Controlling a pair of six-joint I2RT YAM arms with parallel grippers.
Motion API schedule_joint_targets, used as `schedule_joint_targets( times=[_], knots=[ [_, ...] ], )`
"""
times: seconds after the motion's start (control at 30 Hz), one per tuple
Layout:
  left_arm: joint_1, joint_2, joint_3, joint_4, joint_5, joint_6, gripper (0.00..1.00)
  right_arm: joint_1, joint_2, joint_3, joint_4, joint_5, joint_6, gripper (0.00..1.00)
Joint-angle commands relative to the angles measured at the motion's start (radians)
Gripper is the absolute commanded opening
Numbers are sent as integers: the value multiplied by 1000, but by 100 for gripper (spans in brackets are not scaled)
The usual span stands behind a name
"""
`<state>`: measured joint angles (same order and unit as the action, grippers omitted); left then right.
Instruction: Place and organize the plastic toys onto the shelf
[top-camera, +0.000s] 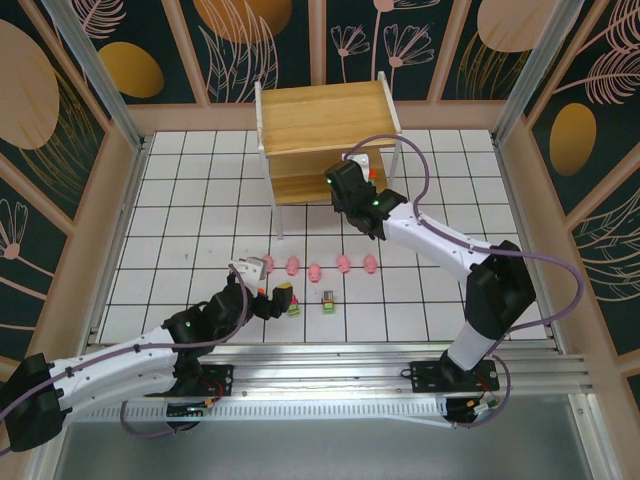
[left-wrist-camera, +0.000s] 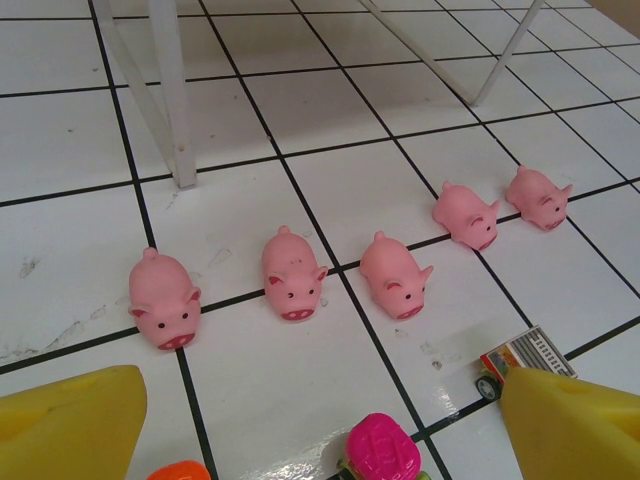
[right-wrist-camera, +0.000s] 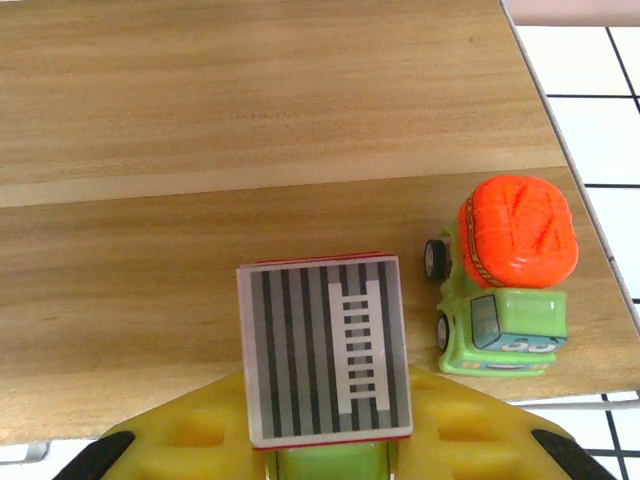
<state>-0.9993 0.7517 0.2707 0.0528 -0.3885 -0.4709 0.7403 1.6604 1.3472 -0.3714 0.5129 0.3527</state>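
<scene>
In the right wrist view the right gripper (right-wrist-camera: 328, 445) is clamping a green truck with a striped ladder roof (right-wrist-camera: 325, 348) at bottom centre. The roof is hiding most of the truck's body, and the yellow fingers (right-wrist-camera: 190, 440) are running off the lower edge. The truck is hanging over the front edge of a wooden board of the shelf (right-wrist-camera: 250, 120); which tier this is cannot be told. Just to its right an orange-topped truck (right-wrist-camera: 505, 285) is standing on the same board.

In the left wrist view the left gripper (left-wrist-camera: 320, 400) is hanging spread wide, grasping nothing, its yellow pads (left-wrist-camera: 70, 420) cropped by the two lower corners. Five pink pigs (left-wrist-camera: 291, 275) are lining up across the middle on the white tiled table (left-wrist-camera: 80, 130). At the bottom edge a magenta-topped toy (left-wrist-camera: 383, 452) is showing only in part. An orange top (left-wrist-camera: 180, 470) is barely peeking in, and a striped-roofed toy (left-wrist-camera: 520, 352) is half hidden behind the lower-right pad.
</scene>
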Motion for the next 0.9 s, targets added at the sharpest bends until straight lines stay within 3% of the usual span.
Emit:
schedule_joint_targets(
  times=[0.0, 0.87],
  knots=[
    [7, -4, -10, 21, 2, 16, 91, -14, 21, 39, 23, -9, -33, 24],
    [7, -23, -16, 19, 2, 15, 91, -45, 88, 79, 55, -31, -45, 25]
  ],
)
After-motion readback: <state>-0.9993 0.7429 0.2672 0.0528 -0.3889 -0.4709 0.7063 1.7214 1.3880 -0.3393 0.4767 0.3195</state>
